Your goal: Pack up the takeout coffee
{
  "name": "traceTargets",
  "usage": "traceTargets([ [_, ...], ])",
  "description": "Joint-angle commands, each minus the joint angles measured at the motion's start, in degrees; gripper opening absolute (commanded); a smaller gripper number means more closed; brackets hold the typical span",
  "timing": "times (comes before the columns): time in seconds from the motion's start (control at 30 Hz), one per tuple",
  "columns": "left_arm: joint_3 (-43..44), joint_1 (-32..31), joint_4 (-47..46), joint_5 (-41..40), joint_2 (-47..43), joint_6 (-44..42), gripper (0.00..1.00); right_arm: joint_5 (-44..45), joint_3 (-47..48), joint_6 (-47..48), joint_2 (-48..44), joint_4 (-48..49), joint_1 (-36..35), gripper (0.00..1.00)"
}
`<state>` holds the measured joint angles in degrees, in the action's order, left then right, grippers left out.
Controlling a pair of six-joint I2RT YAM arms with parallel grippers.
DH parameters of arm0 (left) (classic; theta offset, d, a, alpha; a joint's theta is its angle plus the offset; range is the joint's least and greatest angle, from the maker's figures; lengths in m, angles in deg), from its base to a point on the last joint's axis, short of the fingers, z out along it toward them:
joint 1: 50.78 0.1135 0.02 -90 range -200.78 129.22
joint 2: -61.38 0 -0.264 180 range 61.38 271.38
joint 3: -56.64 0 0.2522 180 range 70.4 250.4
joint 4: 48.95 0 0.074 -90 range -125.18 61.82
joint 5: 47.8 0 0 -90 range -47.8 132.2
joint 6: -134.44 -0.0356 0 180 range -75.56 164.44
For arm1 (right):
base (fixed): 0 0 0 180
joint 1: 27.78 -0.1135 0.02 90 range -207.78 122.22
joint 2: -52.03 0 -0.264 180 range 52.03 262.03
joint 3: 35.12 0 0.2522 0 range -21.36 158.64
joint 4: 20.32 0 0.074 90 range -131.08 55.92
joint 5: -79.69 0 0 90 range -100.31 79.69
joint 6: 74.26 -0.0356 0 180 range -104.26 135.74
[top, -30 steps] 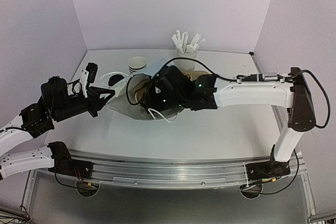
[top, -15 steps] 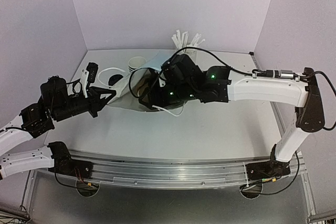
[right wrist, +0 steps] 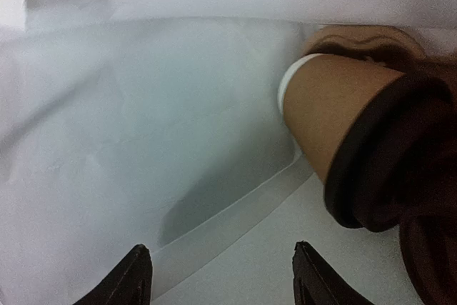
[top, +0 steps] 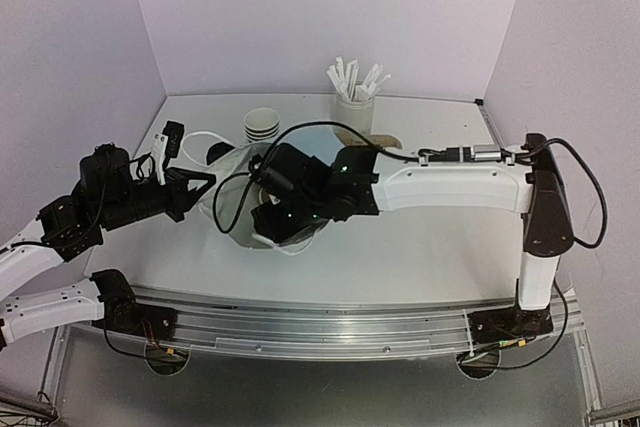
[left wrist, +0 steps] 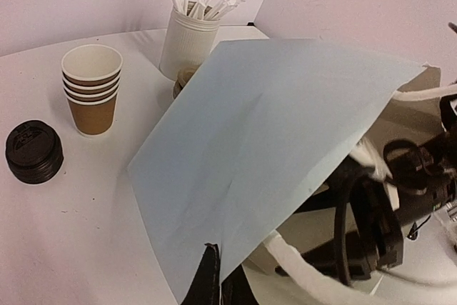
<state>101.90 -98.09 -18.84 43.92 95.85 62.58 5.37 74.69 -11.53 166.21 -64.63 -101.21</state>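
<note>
Inside, right gripper [right wrist: 220, 249] spread empty, cup [right wrist: 335, 119] half hidden, left gripper [left wrist: 220, 285] pinching bag [left wrist: 264, 148].

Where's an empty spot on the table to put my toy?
The biggest bare patch of table is at the front right, between the right arm and the near rail. Another lies behind that arm, by the right wall. The back left is crowded: cup stack, black lids, the bag and the left end effector pinching it.
</note>
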Motion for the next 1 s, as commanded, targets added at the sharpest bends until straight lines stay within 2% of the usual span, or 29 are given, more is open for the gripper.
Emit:
traceTargets([
  [0.0,2.8,0.5,-2.0,0.4,0.7,1.3,0.00,10.2,8.0,11.9,5.0,-9.3,-6.3,0.67],
  [0.07,2.6,0.6,-1.0,0.1,0.6,0.9,0.00,12.1,8.7,14.2,5.0,-9.6,-7.6,0.68],
  [0.2,2.3,0.6,-0.4,0.2,0.6,0.4,0.00,10.2,9.6,15.3,2.0,-7.3,-7.8,0.68],
  [0.3,2.1,0.6,-0.9,0.1,0.8,0.2,0.00,8.7,9.3,17.8,-0.7,-1.8,-7.9,0.67],
  [0.37,2.1,0.6,-0.9,0.2,0.8,0.1,0.00,7.8,6.2,18.9,-3.2,5.4,-8.0,0.67],
  [0.47,2.5,0.6,-0.4,0.0,0.6,0.1,0.00,12.4,-4.0,16.7,-9.0,16.7,-7.5,0.64],
  [0.53,2.8,0.6,0.0,-0.3,0.6,0.0,0.00,18.7,-8.0,12.4,-11.0,19.2,-6.9,0.54],
  [0.6,3.1,0.6,0.1,-0.3,0.7,0.2,0.00,25.0,-8.4,8.6,-10.8,18.9,-6.9,0.50],
  [0.83,4.2,0.5,0.6,-0.1,1.1,0.2,0.00,30.4,-5.4,2.1,-4.8,18.5,-5.6,0.61],
  [0.97,3.9,0.4,0.2,0.8,0.9,1.1,0.00,27.0,-6.2,-2.6,-3.2,17.6,-1.9,0.68],
])
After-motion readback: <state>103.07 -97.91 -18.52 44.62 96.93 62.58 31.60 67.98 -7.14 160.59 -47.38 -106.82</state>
